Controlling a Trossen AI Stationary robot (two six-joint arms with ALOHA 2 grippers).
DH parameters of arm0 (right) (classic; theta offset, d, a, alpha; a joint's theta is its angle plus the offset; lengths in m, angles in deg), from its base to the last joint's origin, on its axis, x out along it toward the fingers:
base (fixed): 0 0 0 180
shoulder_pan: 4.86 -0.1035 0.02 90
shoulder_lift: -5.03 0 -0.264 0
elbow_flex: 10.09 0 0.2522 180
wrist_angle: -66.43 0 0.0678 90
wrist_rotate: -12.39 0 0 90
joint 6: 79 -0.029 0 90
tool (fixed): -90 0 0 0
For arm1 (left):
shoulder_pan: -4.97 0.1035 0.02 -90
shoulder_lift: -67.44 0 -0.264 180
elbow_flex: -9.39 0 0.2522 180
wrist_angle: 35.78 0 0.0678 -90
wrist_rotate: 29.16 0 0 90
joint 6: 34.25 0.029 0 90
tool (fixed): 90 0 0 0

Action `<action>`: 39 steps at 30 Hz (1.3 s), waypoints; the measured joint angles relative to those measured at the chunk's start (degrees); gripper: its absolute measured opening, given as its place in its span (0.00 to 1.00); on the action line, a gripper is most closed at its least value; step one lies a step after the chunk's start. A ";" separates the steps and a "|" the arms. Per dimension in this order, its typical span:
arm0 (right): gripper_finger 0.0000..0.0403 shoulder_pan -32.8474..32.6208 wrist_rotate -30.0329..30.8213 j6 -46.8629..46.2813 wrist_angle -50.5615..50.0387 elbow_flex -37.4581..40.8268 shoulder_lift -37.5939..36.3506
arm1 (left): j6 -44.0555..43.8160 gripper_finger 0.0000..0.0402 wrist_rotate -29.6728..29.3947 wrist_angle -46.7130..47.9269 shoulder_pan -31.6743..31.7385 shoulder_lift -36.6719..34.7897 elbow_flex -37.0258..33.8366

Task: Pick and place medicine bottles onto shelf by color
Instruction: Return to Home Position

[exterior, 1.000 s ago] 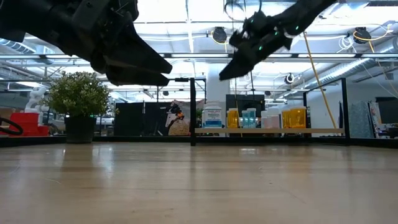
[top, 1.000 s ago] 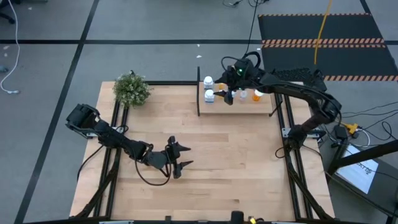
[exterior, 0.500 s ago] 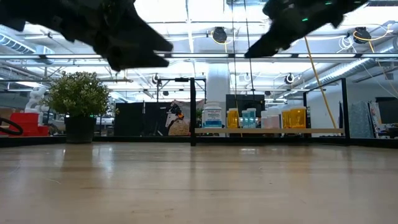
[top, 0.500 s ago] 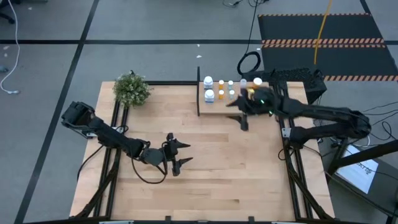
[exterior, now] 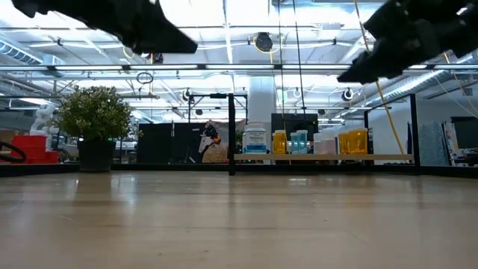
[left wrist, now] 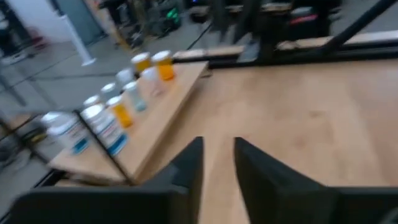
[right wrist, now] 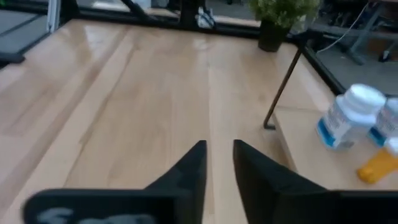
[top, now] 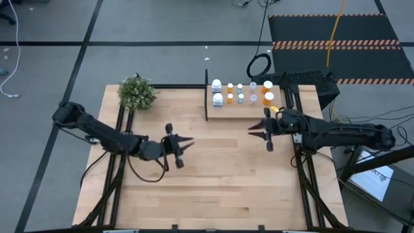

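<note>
1. Medicine bottles [top: 240,92] stand grouped by colour on the shelf [top: 249,109] at the bench's [top: 220,184] far edge.
2. Right claw [top: 259,131] hangs near the shelf, slightly parted and empty; sorting looks finished.
3. Left claw [top: 180,144] hovers mid-bench, likewise parted and empty.

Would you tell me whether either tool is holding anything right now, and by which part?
Nothing is held: the left tool and right tool are both open and empty.
</note>
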 joint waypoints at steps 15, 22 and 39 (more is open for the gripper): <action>0.01 -1.30 2.25 -3.27 0.42 12.44 -13.18 | -3.79 0.03 7.92 -3.75 6.91 -11.19 -15.57; 0.00 -1.35 2.08 -6.88 -0.03 15.30 -18.92 | -3.77 0.03 9.95 -3.97 6.88 -20.26 -21.38; 0.00 -1.32 7.88 -8.80 3.14 21.41 -26.54 | -5.61 0.05 14.55 -5.46 6.86 -32.21 -32.37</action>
